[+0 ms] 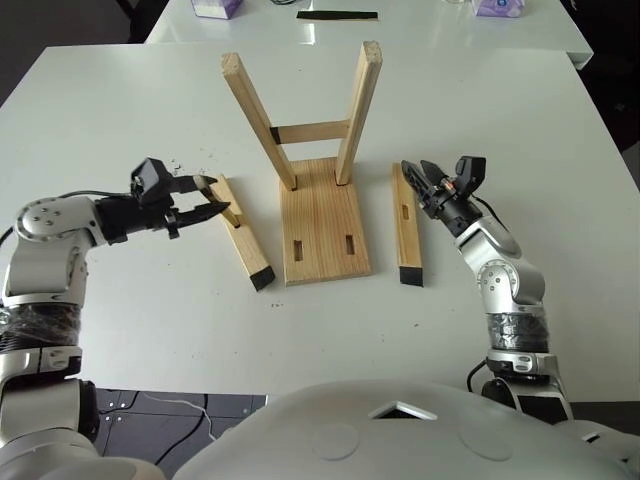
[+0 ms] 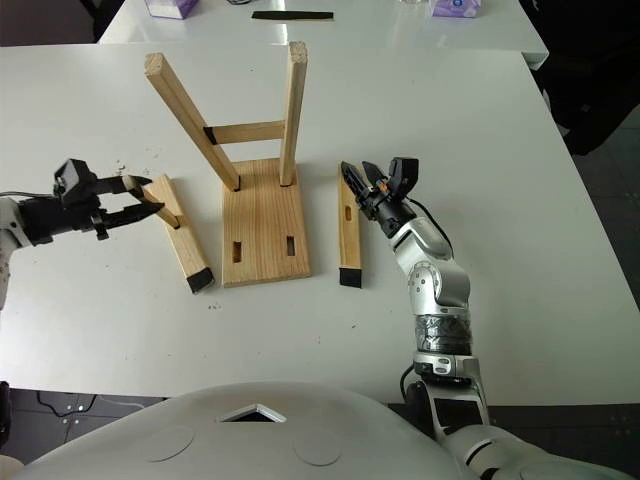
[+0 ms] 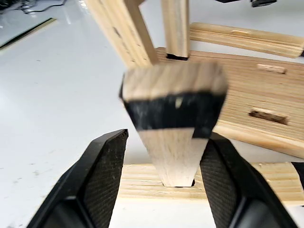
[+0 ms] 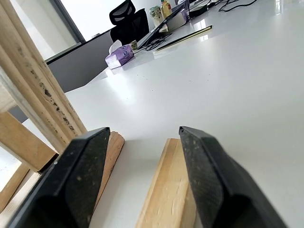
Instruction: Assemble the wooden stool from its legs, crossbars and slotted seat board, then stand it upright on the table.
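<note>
The seat board (image 1: 322, 235) lies flat on the white desk (image 1: 120, 100), between both grippers, with two upright legs (image 1: 258, 118) standing in it. The left gripper (image 1: 218, 196), fingers apart, has a short crossbar (image 3: 173, 123) between them, plugged in a lying leg (image 1: 248, 250). The right gripper (image 1: 415, 166), fingers spread, is over the far end of a second lying leg (image 1: 407, 235).

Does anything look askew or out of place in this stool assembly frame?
No. The two legs plugged into the seat board are not parallel, by design. The left fitted leg leans clearly outward, and the right fitted leg leans outward too, so their tops spread much wider than their feet. Nothing looks broken or spilled.
</note>
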### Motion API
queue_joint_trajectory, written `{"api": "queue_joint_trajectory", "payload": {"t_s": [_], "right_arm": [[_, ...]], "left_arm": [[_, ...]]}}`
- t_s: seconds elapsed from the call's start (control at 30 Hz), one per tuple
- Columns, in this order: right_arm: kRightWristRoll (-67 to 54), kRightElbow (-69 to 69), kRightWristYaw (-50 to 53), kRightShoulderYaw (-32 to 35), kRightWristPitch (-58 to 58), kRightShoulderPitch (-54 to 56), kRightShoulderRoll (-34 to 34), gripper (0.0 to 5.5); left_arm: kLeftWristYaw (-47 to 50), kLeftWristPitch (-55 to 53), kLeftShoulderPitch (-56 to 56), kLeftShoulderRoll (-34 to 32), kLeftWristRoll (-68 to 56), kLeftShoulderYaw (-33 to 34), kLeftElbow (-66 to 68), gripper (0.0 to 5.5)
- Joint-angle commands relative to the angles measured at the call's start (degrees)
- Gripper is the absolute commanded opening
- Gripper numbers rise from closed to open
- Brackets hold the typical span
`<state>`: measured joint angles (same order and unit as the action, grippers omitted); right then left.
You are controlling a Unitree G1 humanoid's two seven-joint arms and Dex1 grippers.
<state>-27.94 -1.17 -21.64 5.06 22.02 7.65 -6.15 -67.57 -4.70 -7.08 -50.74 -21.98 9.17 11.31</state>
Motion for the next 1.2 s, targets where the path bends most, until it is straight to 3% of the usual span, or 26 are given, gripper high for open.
{"api": "queue_joint_trajectory", "payload": {"t_s": [0.03, 0.2, 0.27, 0.47, 0.63, 0.87, 1.2], "right_arm": [[1.02, 0.45, 1.33, 0.40, -1.24, -2.24, 1.05, 2.68], [1.59, 0.93, 2.17, 0.66, -2.34, -4.12, 1.81, 2.68], [1.70, 1.11, 2.48, 0.62, -2.71, -4.63, 2.22, 2.68], [0.99, 1.68, 5.00, 3.01, -2.39, -6.41, 2.17, 2.68], [0.71, -0.70, 6.50, 4.20, 2.43, -4.12, -0.20, 2.68], [5.11, -5.13, 3.78, 2.12, -0.46, -0.27, -3.86, 2.68], [7.76, -8.68, 4.29, 1.38, -3.77, 0.09, -1.78, 2.68]], "left_arm": [[-0.04, -2.46, 7.40, -3.10, 0.19, 3.95, -2.73, 2.52], [3.00, -5.97, 13.51, -1.92, -1.75, 9.02, -7.50, 2.52], [8.55, -7.61, 14.07, 0.33, -1.62, 11.42, -9.51, 2.52], [50.83, -23.20, 0.42, 20.91, -11.45, 20.82, -25.08, 2.52], [70.32, -29.13, -8.40, 31.47, -13.24, 16.04, -40.92, 2.52], [79.13, -36.77, -2.50, 38.72, -9.64, 9.84, -49.75, 2.52], [77.89, -30.73, -3.83, 40.42, -4.12, 8.53, -42.91, 2.52]]}}
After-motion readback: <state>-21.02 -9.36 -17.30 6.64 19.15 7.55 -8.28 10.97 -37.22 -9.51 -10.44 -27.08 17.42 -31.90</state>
